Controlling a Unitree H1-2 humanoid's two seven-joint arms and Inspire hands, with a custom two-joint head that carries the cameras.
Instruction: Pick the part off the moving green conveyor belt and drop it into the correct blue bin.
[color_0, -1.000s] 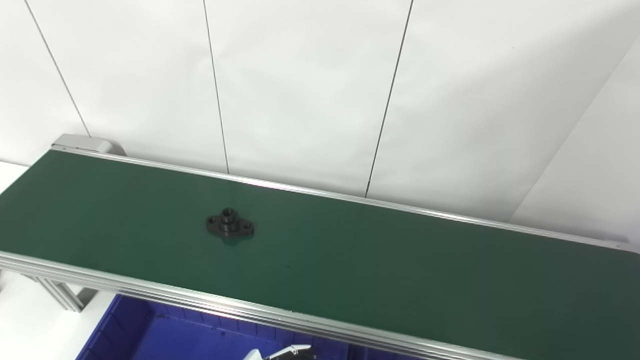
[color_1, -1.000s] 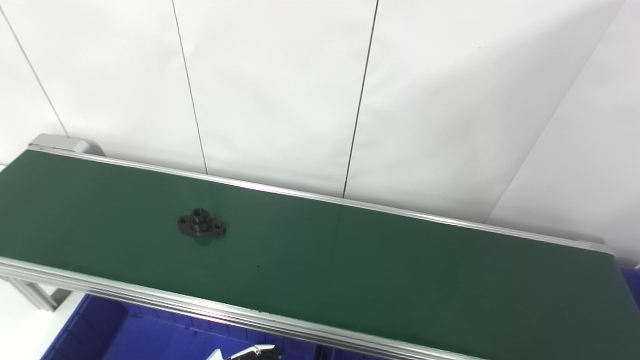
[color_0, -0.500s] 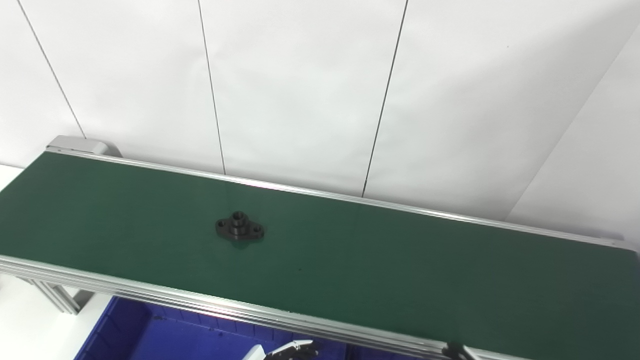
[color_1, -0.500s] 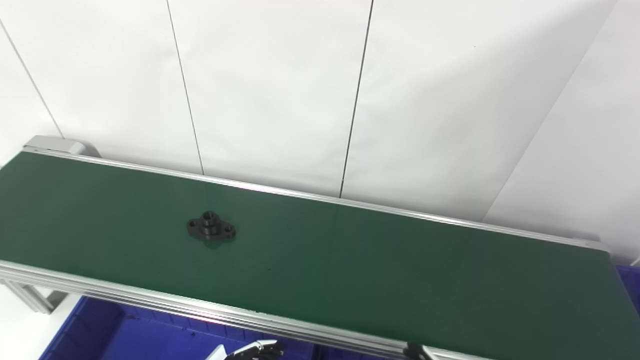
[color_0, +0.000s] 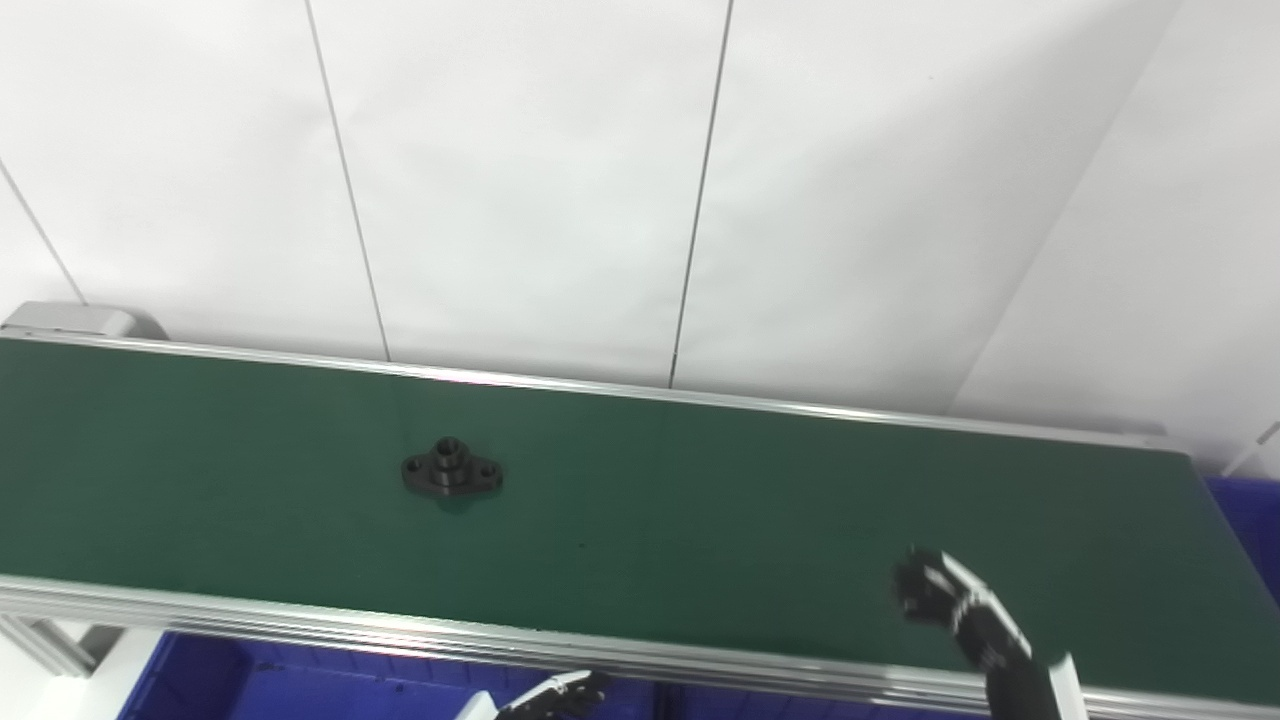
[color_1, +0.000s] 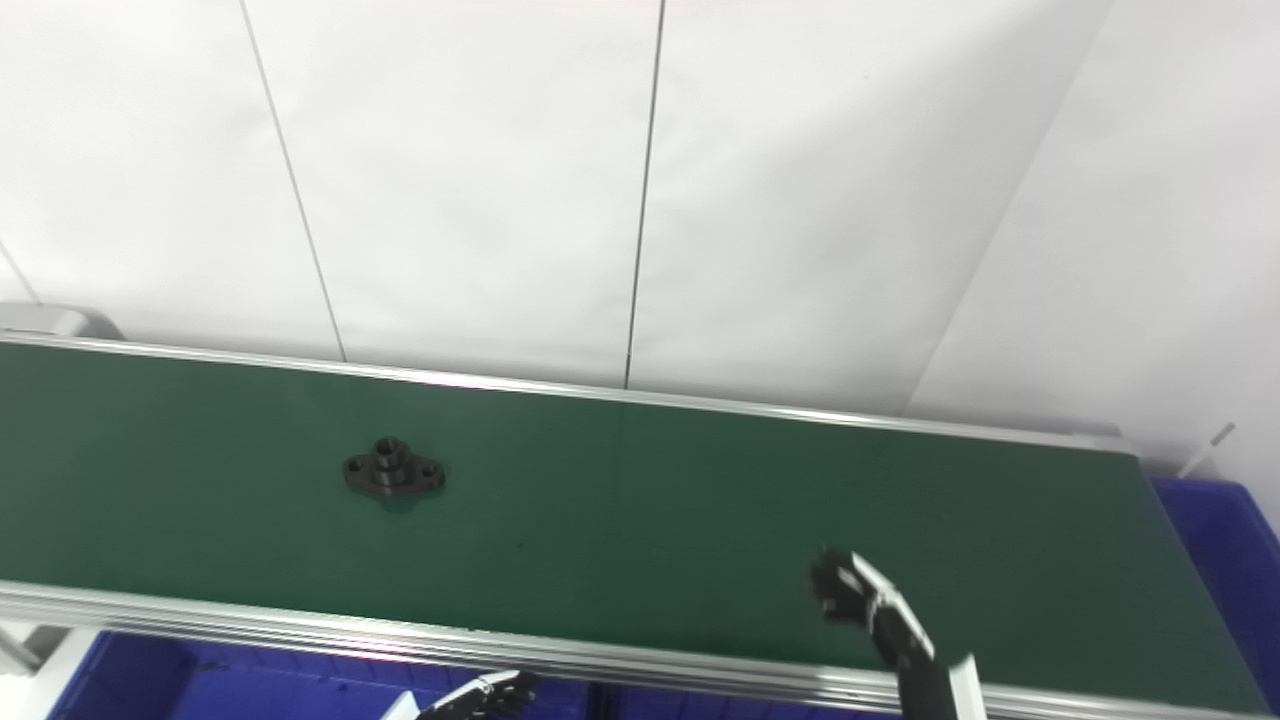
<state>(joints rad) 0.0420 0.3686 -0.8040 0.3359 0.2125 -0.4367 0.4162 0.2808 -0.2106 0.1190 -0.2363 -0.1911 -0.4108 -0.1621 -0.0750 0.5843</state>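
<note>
A black flange part (color_0: 452, 470) with a raised hub and two bolt ears lies flat on the green conveyor belt (color_0: 700, 500), left of centre. My right hand (color_0: 950, 605) is raised over the belt's near right portion, far to the right of the part, fingers partly curled and holding nothing. Only the fingertips of my left hand (color_0: 555, 695) show at the bottom edge, below the belt's front rail, stretched out and empty. Two blue bins sit side by side below the belt's front edge; another blue bin (color_1: 1215, 540) stands at the belt's right end.
A silver rail (color_0: 400, 635) runs along the belt's front edge and another along its back. White wall panels (color_0: 600, 180) stand close behind the belt. A grey end cap (color_0: 70, 320) closes the belt's far left.
The camera has swung right, bringing the belt's right end and bin into view. My right hand has risen from below the rail to above the belt. The part has ridden rightward along the belt.
</note>
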